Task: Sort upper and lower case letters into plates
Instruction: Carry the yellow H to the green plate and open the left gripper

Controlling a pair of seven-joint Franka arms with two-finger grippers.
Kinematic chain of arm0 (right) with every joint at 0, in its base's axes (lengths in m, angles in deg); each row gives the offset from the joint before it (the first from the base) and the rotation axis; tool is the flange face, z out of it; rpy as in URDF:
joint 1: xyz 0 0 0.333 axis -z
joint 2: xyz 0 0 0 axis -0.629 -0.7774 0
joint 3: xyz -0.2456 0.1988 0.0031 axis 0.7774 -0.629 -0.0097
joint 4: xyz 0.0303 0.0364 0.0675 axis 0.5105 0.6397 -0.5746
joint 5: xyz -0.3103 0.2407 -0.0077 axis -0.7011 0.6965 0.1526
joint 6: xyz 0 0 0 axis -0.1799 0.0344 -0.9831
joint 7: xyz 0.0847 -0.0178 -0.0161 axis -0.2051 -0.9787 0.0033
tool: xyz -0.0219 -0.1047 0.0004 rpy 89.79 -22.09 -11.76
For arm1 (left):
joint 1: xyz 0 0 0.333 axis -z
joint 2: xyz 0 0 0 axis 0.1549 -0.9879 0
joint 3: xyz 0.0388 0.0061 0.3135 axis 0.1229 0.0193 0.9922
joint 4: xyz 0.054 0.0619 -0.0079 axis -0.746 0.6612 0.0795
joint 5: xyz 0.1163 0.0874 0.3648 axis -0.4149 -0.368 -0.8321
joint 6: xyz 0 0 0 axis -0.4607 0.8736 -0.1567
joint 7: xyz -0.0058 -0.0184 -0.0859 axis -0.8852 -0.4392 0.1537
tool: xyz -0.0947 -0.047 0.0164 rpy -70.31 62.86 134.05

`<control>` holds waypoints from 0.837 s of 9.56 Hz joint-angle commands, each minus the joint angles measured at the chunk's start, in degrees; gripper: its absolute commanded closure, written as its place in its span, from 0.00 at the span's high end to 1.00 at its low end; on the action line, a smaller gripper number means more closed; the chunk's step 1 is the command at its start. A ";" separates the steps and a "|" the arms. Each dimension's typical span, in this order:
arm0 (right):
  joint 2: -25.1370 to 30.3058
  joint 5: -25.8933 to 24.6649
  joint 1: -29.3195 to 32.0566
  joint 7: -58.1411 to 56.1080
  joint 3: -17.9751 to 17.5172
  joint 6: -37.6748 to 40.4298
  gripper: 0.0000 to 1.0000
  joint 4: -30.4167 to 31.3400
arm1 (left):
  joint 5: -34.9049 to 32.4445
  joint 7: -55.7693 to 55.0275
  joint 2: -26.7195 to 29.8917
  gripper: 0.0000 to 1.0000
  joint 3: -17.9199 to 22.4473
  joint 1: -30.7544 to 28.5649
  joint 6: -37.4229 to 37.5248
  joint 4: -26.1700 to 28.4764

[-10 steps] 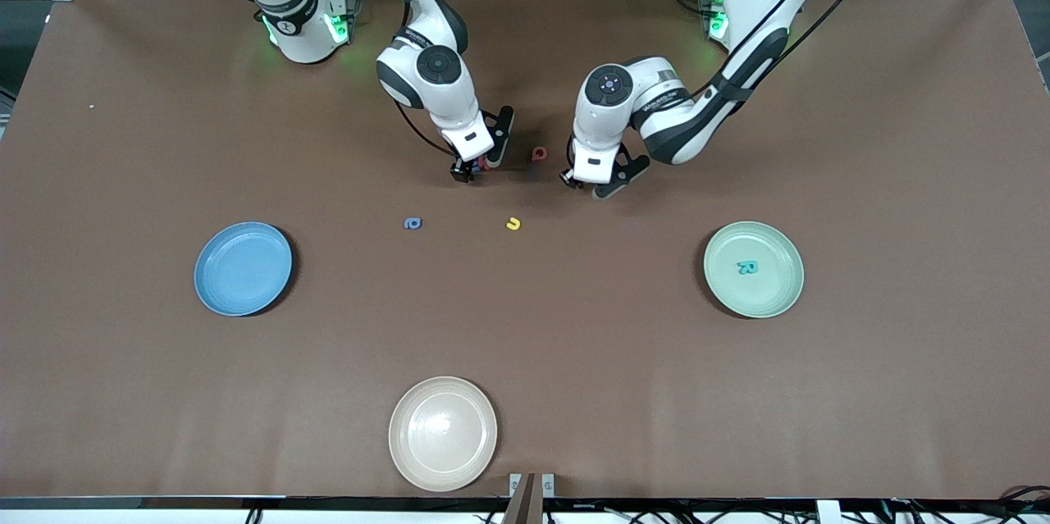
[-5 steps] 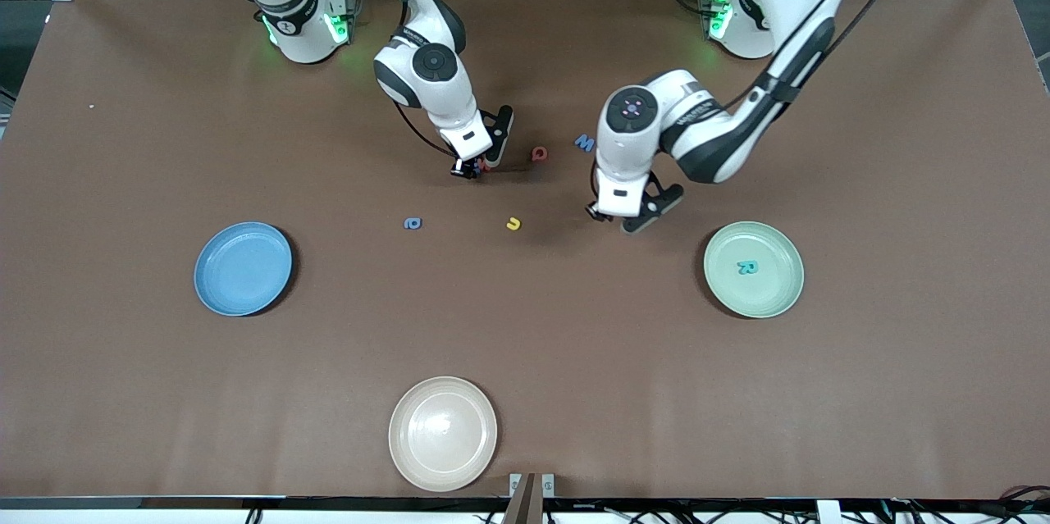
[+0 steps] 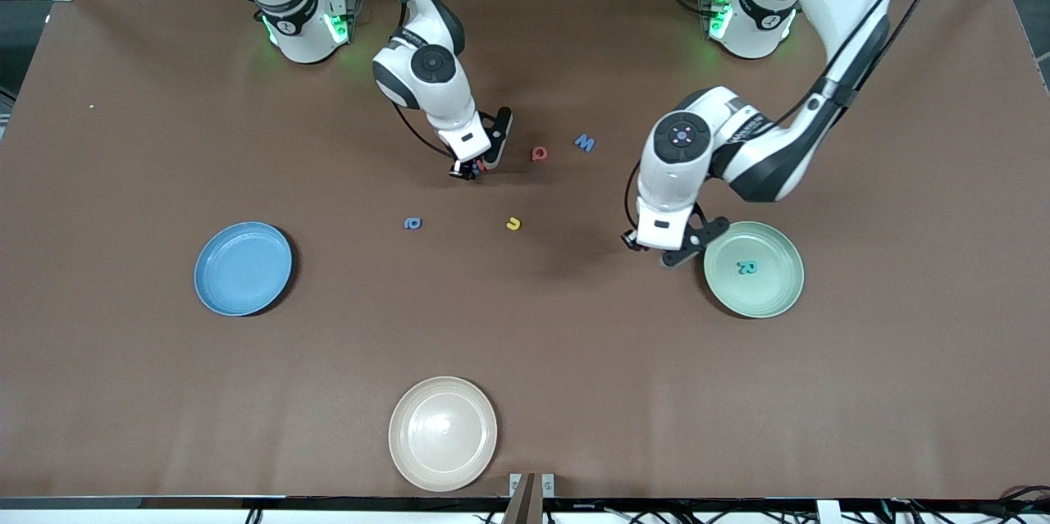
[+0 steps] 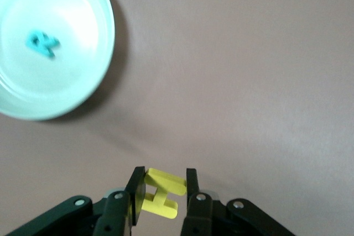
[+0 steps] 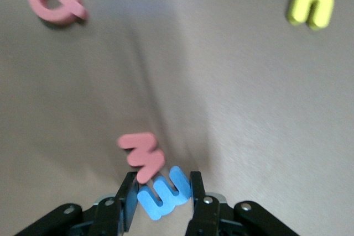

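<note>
Left pincer [image 4: 161, 194] clamped on yellow letter [image 4: 160, 193], hanging just beside pale green plate [image 3: 779, 294], probably for dropping next to teal R [image 3: 746, 267]; right pincer [image 5: 159, 197] closed around blue letter [image 5: 164, 193] on counter [image 3: 574, 344], touching red letter [image 5: 141, 156].

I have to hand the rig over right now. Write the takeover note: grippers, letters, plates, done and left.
Left gripper: shut on yellow letter, above the table beside the pale green plate.
Right gripper: low at the table, shut on blue letter; red letter touches it.
Done: teal R in the green plate.
Left: red Q, blue M, yellow u and small blue letter on the table.
Blue plate holds nothing.
</note>
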 commanded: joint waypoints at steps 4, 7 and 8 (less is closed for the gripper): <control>5.08 -1.19 4.24 -3.02 -0.83 10.33 0.05 -2.38 | 2.53 19.84 1.37 0.00 -0.44 -10.59 4.34 -0.26; 5.26 -0.84 11.09 -11.45 -0.48 22.01 0.03 -9.84 | 2.45 27.67 0.41 0.00 -0.44 -16.13 4.26 0.97; 4.91 -0.93 14.85 -14.95 -0.39 24.83 0.02 -12.21 | 2.36 29.36 -0.90 0.00 -0.35 -17.29 3.82 0.98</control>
